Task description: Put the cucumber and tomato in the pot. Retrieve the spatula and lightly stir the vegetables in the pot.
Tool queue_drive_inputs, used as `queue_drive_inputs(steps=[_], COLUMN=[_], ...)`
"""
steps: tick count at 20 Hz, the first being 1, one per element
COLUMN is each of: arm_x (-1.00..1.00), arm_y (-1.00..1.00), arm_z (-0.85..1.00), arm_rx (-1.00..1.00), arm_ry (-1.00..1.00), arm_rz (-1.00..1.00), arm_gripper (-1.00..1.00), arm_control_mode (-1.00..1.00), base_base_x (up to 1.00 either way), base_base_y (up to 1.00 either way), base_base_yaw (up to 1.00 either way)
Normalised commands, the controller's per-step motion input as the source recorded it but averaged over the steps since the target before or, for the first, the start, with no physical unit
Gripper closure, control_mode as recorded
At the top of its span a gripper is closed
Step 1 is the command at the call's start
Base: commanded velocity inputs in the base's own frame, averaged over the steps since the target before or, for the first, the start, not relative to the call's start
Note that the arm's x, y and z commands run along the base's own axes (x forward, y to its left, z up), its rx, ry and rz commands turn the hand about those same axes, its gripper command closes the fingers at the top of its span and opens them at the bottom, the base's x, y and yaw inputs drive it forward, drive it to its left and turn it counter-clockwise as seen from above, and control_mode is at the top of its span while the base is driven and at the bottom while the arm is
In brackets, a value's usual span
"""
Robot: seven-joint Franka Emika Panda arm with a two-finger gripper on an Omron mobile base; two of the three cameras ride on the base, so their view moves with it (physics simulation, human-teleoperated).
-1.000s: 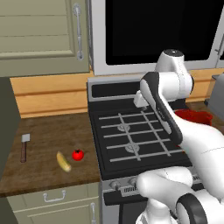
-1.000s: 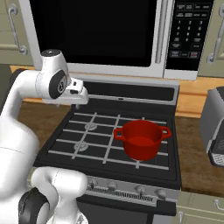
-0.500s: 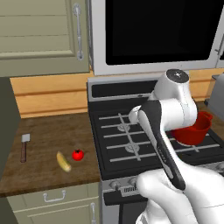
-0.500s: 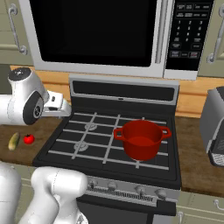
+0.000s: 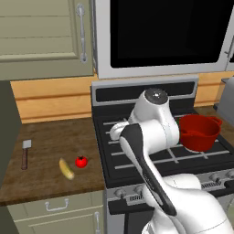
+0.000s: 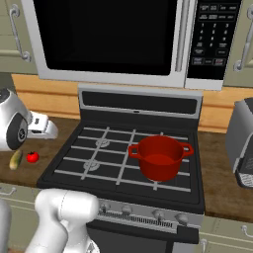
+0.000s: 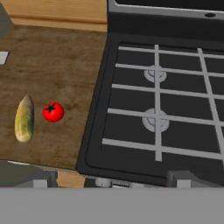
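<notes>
Kitchen: rendered room with pale cabinets, a wooden backsplash, a brown wooden counter (image 5: 50,146) and a black gas stove (image 6: 128,163) under a built-in microwave (image 6: 113,39).
Landmark: the stove; every place below is given from it.
Pot (image 6: 159,156): bright red, upright on the stove's front right burner. From the left base camera the arm covers its left edge (image 5: 199,131).
Tomato (image 5: 81,162): on the counter just left of the stove's front left corner, stem up. Also seen at (image 7: 53,112) and (image 6: 32,157).
Cucumber (image 5: 66,168): lying flat, just beyond the tomato on the side away from the stove, near it without touching. The right base camera shows it too.
Spatula (image 5: 25,154): farther left of the stove than the vegetables, well apart from them, grey blade toward the wall. The hand camera catches only a pale corner of the blade (image 7: 3,57) at its frame edge.
Gripper (image 7: 109,177): fingers stand wide apart with nothing between them, above the stove's front left edge; only the two grey tips poke up, low and partly cut by the frame.
Arm (image 5: 153,132): its white bulk hides much of the stove's middle from the left base camera.
Toaster (image 6: 242,143): grey, right of the stove, cut off by the frame edge.
</notes>
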Motion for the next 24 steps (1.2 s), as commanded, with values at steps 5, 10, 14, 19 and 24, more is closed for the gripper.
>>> queue_drive_inputs(steps=[5, 10, 14, 19, 24], arm_x=[0.20, 0.22, 0.33, 0.31, 0.40], arm_y=[0.75, 0.72, 0.67, 0.29, 0.17], arm_z=[-0.36, -0.49, -0.61, -0.32, -0.24], arm_rx=[0.01, 0.01, 0.01, 0.00, -0.03], arm_ry=[0.13, 0.10, 0.09, 0.10, 0.18], arm_rz=[0.00, 0.00, 0.00, 0.00, 0.00], arm_gripper=[-1.00, -1.00, -1.00, -1.00, -1.00], arm_control_mode=[-1.00, -1.00, -1.00, -1.00, -1.00], base_base_x=[0.00, 0.00, 0.00, 0.00, 0.00], base_base_y=[0.00, 0.00, 0.00, 0.00, 0.00], base_base_yaw=[0.00, 0.00, 0.00, 0.00, 0.00])
